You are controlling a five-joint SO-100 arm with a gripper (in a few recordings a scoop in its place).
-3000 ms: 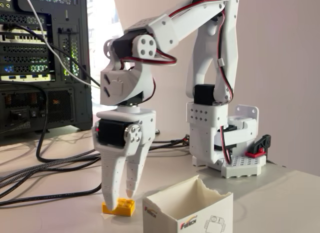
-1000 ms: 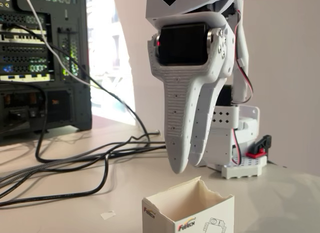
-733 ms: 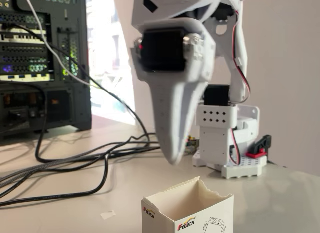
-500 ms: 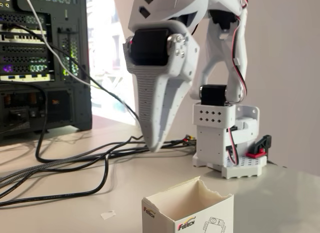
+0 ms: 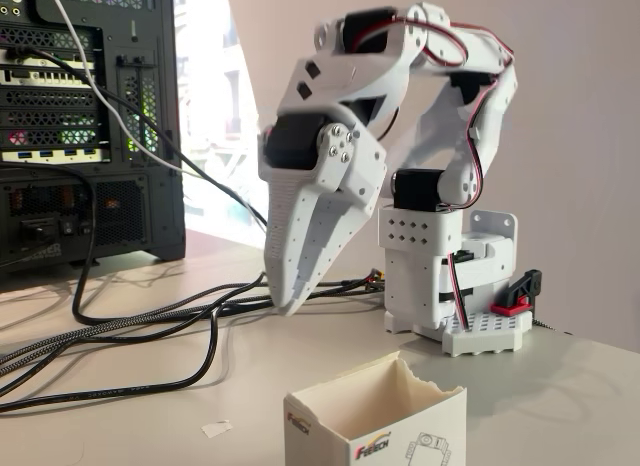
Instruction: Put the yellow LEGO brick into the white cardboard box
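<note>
Below and to the right of my gripper (image 5: 288, 304), whose fingers look pressed together with nothing between them, the white cardboard box (image 5: 377, 418) stands open, so I judge the yellow LEGO brick, unseen, lies inside, and I retreat smoothly toward my base.

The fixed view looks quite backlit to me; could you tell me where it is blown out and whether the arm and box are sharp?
In the fixed view, the window behind the gripper is blown out to white; the gripper and the white cardboard box are sharp, without motion blur; the box's inside is evenly lit, its bottom hidden.
</note>
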